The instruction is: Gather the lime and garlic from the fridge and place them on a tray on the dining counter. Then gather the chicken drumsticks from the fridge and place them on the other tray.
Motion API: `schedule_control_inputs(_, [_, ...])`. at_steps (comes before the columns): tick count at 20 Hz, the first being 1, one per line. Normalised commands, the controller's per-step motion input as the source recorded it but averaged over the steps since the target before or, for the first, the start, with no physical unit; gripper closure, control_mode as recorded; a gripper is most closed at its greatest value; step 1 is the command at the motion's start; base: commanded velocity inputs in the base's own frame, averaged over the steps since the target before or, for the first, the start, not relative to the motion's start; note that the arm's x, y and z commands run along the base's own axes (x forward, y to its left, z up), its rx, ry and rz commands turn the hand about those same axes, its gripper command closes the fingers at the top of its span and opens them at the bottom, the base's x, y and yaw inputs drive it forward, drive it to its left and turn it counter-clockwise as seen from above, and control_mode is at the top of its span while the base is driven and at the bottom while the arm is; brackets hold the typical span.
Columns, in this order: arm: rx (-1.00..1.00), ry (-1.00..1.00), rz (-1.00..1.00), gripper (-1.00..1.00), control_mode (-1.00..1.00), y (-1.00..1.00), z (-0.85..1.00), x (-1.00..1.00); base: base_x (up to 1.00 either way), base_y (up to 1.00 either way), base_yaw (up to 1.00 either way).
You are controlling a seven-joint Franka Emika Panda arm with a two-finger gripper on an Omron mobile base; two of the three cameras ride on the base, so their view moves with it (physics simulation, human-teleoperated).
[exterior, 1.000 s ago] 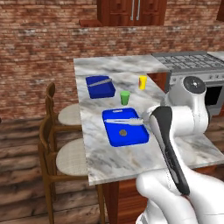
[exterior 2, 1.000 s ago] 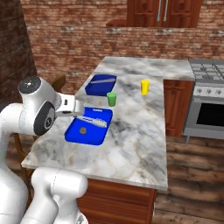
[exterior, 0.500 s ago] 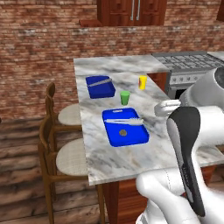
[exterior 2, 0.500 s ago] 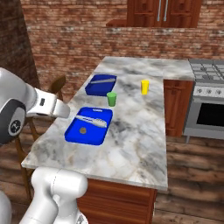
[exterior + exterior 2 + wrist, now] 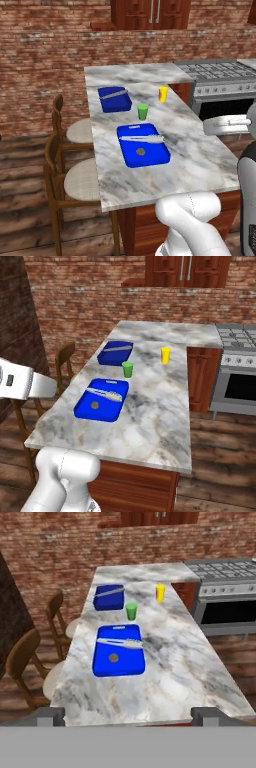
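The two-finger gripper (image 5: 128, 714) sat wide open and empty at the bottom of the hand view. Just above it stretched the grey-veined marble dining counter (image 5: 170, 662), with a blue rectangular tray (image 5: 119, 651) mid-frame, small brown bit inside.

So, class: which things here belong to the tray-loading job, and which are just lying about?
Belong to the job:
- dining counter
- near blue tray
- far blue tray

Just lying about:
- green cup
- yellow cup
- stove
- wooden stools
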Motion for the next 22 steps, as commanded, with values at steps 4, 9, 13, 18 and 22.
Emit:
schedule_control_inputs(4, [0.00,0.00,0.00,-1.00,1.00,0.00,0.00,0.00,0.69,0.03,-0.02])
schedule_control_inputs(9, [0.00,0.00,0.00,-1.00,1.00,0.00,0.00,0.00,0.64,0.05,-0.62])
schedule_control_inputs(13, [0.00,0.00,0.00,-1.00,1.00,0.00,0.00,0.00,0.00,0.00,-1.00])
schedule_control_inputs(18, [0.00,0.00,0.00,-1.00,1.00,0.00,0.00,0.00,0.00,0.00,-1.00])
schedule_control_inputs(22, [0.00,0.00,0.00,-1.00,1.00,0.00,0.00,0.00,0.00,0.00,-1.00])
